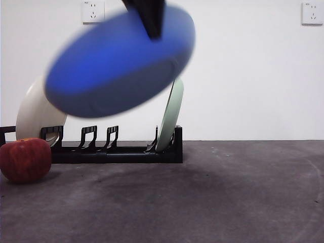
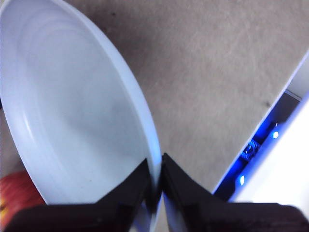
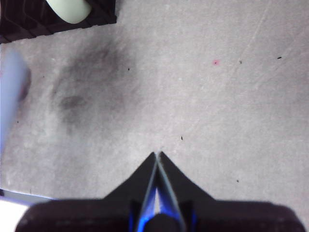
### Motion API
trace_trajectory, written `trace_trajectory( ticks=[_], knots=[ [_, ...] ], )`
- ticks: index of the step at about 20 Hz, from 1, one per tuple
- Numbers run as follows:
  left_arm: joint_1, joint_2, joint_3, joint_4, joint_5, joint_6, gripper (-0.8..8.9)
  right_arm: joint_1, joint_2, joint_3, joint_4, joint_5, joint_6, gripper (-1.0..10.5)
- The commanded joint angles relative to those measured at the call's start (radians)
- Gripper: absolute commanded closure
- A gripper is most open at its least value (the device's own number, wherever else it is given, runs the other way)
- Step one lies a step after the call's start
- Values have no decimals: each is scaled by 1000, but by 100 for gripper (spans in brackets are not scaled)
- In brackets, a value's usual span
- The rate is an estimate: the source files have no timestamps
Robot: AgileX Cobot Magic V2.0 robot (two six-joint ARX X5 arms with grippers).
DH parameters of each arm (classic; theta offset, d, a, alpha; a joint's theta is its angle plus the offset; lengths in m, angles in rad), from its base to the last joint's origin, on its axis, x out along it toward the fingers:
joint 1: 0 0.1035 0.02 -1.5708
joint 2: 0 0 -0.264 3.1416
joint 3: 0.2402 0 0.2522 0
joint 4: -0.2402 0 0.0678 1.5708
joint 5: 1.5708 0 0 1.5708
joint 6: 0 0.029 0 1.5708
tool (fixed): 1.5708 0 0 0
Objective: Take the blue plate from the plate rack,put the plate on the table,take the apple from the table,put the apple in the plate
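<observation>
The plate rack [image 1: 116,149] holds a cream plate [image 1: 35,111] and a green plate [image 1: 171,114]. Above it, the left pincer [image 2: 155,176] pinches the tilted blue plate [image 1: 119,63] by its rim. The right pincer [image 3: 158,157], pressed together, hangs over bare tabletop [image 3: 203,96]. The apple [image 1: 24,159] sits beside the rack.

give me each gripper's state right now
Left gripper: shut on the blue plate's rim, plate held in the air.
Right gripper: shut, holding nothing, above the table.

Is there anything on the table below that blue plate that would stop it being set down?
Nothing visible does. The left gripper holds the blue plate by its rim, tilted in the air. The table in front of the plate rack lies bare; the apple sits off to one side.
</observation>
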Motion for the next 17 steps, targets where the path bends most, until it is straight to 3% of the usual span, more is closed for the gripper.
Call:
trace_trajectory(
  ticks=[1,9,17],
  knots=[
    [-4,12,-87,70,-6,0,819,1,0,2,7,4,-10,946],
    [-3,174,-171,170,5,41,819,1,0,2,12,4,-10,946],
    [-2,327,-171,178,136,38,817,1,0,2,6,4,-10,946]
  ],
)
